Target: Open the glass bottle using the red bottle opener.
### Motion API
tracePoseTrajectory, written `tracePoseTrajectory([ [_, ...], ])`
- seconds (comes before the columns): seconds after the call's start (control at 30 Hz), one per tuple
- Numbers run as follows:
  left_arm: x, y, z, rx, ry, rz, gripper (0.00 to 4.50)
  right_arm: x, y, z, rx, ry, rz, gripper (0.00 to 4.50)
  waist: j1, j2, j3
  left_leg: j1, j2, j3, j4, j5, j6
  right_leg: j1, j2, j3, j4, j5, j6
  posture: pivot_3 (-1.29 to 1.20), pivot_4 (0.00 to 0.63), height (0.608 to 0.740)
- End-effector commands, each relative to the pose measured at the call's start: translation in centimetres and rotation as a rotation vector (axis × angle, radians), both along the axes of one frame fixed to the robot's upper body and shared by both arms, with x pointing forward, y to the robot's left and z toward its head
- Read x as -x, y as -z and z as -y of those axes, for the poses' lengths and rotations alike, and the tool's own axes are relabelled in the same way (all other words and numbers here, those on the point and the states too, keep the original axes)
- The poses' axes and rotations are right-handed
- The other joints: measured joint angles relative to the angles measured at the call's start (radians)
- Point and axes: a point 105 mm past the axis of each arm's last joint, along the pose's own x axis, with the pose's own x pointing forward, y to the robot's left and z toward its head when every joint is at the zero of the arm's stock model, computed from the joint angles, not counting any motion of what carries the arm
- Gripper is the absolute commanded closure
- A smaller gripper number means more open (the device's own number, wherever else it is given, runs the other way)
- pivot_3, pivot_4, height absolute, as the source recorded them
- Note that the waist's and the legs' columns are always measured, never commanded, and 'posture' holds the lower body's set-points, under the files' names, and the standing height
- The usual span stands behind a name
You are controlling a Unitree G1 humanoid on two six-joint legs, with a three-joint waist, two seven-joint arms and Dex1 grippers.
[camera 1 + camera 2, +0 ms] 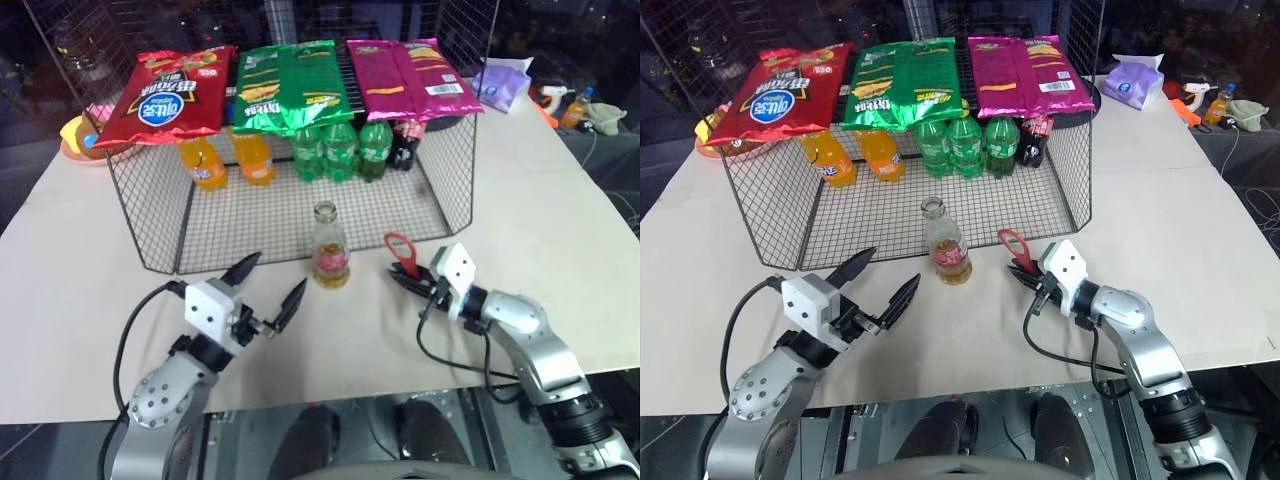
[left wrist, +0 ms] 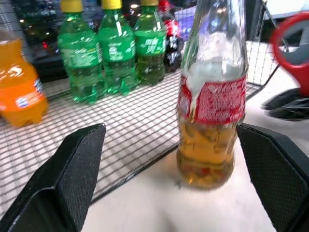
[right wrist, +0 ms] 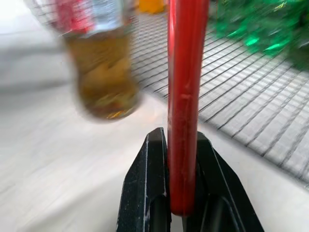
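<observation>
**Counter stock: bottle uncapped, opener in right tool**

Nearest, left: left tool (image 1: 268, 283), two black fingers spread wide apart, holding nothing, aimed toward the glass bottle and well short of it.

Nearest, right: right tool (image 1: 408, 281), fingers pinched on the handle of the red bottle opener (image 1: 401, 250). Opener stands up from the fingers with its ring-shaped head uppermost, just right of the bottle and apart from it.

Centre, a little farther: glass bottle (image 1: 329, 246), upright on the counter (image 1: 560, 240), just outside the near edge of the wire rack's floor. Amber drink in the lower part, pinkish-red label band, neck mouth open with no cap on it.

Behind: wire rack (image 1: 150, 215) with mesh floor and side walls. Inside at the back, left to right: two orange bottles (image 1: 205, 163), three green bottles (image 1: 340, 150), one dark bottle (image 1: 405, 143).

On top of rack, left to right: red snack bag (image 1: 170, 92), green snack bags (image 1: 293, 85), magenta snack bags (image 1: 408, 76).

Far right of counter: purple tissue pack (image 1: 503, 80).
</observation>
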Motion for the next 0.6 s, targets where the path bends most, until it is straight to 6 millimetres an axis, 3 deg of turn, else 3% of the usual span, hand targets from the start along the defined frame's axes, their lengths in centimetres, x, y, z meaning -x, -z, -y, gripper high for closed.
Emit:
tracePoseTrajectory([
  [0.03, 0.1, -0.6, -0.3, -0.003, -0.017, 0.025, 0.0, 1.5, -0.8, 0.6, -0.003, -0.047, -0.055, 2.55, 0.009, 0.0, 0.0, 0.0, 0.0, 0.0, 0.0, 0.0, 0.0, 0.0, 0.0, 0.0, 0.0, 0.0, 0.0, 0.0, 0.15, 0.74],
  [0.1, 0.2, -0.3, -0.3, -0.01, -0.017, 0.009, 0.0, 1.9, -0.7, 1.5, 0.01, -0.041, -0.083, 1.48, 0.014, 0.0, 0.0, 0.0, 0.0, 0.0, 0.0, 0.0, 0.0, 0.0, 0.0, 0.0, 0.0, 0.0, 0.0, 0.0, 0.15, 0.74],
  [0.17, 0.3, 0.1, -0.4, -0.022, -0.027, -0.011, 0.0, 2.2, -0.6, 2.5, 0.017, -0.022, -0.099, 0.98, 0.015, -0.001, 0.0, 0.0, 0.0, 0.0, 0.0, 0.0, 0.0, 0.0, 0.0, 0.0, 0.0, 0.0, 0.0, 0.0, 0.15, 0.74],
  [0.23, 0.5, 0.6, -0.6, -0.035, -0.034, -0.03, 0.0, 2.4, -0.3, 3.9, 0.028, 0.011, -0.107, 0.09, 0.017, -0.001, 0.001, 0.0, 0.0, 0.0, 0.0, 0.0, 0.0, 0.0, 0.0, 0.0, -0.001, 0.0, 0.0, 0.0, 0.15, 0.74],
  [0.43, 2.3, 2.5, -2.7, -0.103, -0.085, -0.131, 0.0, 3.9, 0.7, 10.1, 0.056, 0.163, -0.022, 0.04, 0.02, -0.002, 0.001, -0.001, 0.0, 0.0, 0.0, -0.001, 0.001, 0.0, 0.0, 0.0, -0.001, 0.0, 0.0, 0.0, 0.15, 0.74],
  [0.6, 3.9, 3.2, -4.3, -0.14, -0.099, -0.181, 0.0, 5.4, 1.4, 13.4, 0.028, 0.219, -0.013, 0.04, 0.016, -0.002, 0.001, 0.002, 0.001, 0.002, 0.0, -0.003, 0.005, 0.003, 0.0, 0.001, -0.002, 0.0, 0.0, 0.0, 0.15, 0.74],
])
